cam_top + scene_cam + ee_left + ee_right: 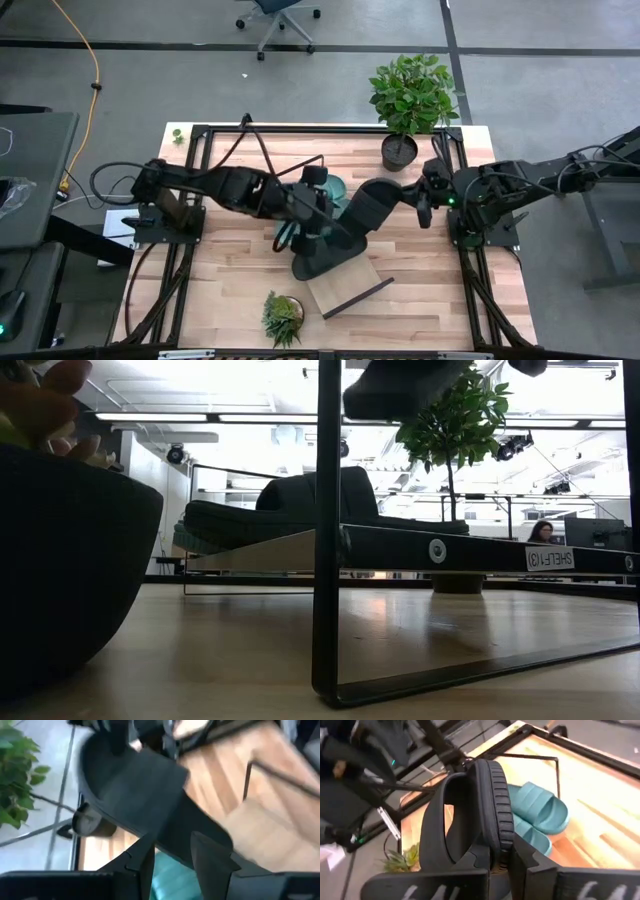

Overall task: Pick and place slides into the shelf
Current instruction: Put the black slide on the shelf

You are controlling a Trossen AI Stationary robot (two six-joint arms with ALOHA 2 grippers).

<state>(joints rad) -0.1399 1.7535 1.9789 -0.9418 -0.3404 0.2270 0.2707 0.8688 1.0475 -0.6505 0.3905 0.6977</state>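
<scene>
- Now my right gripper (pixel 502 854) is clamped on the black slide (pixel 492 795), up over the tabletop's middle.
- I think it is light, soft and bendy, so hold the strap.
- My left gripper (pixel 175 862) is close by; I cannot tell its grip.

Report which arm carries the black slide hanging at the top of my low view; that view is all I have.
Observer: The right pincer is shut on that black slide, clamping its sole edge.
Operator: Give me the left arm.
Observer: The left pincer is part shut over the middle of the table, holding nothing.
Operator: Locate the teal pair.
Observer: Both teal slides lie side by side, straps up, neither gripped.
</scene>
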